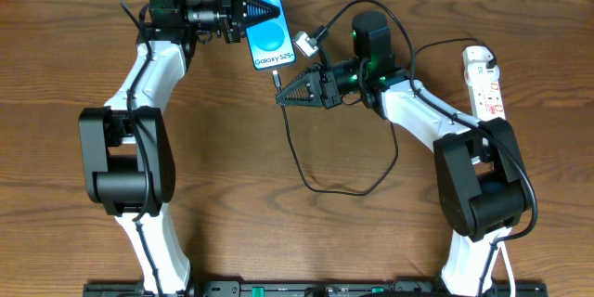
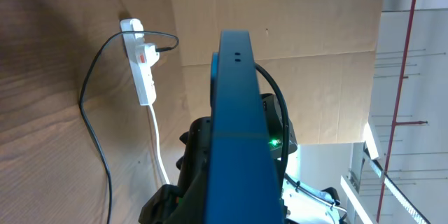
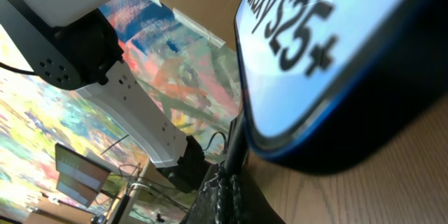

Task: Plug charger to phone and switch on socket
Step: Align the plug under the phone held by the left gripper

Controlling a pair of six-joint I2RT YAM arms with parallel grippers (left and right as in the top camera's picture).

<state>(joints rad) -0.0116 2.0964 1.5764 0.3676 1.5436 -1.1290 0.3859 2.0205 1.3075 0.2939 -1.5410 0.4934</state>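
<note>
The phone (image 1: 272, 35) with its blue screen is held tilted in the air above the back of the table. My left gripper (image 1: 264, 7) is shut on the phone's upper end. In the left wrist view the phone (image 2: 241, 126) shows edge-on as a blue slab. My right gripper (image 1: 281, 96) is shut on the charger (image 1: 277, 80) just behind its plug tip, which points at the phone's lower edge. In the right wrist view the charger (image 3: 236, 140) rises from my right gripper (image 3: 227, 192) to the rim of the phone (image 3: 329, 49); I cannot tell whether it is inserted. The socket (image 1: 484, 79) lies at the far right.
The charger's black cable (image 1: 311, 184) loops across the middle of the table toward the socket (image 2: 142, 59). A white cord (image 2: 158, 143) runs from the strip toward the table's front. A cardboard wall (image 2: 315, 91) stands behind the table.
</note>
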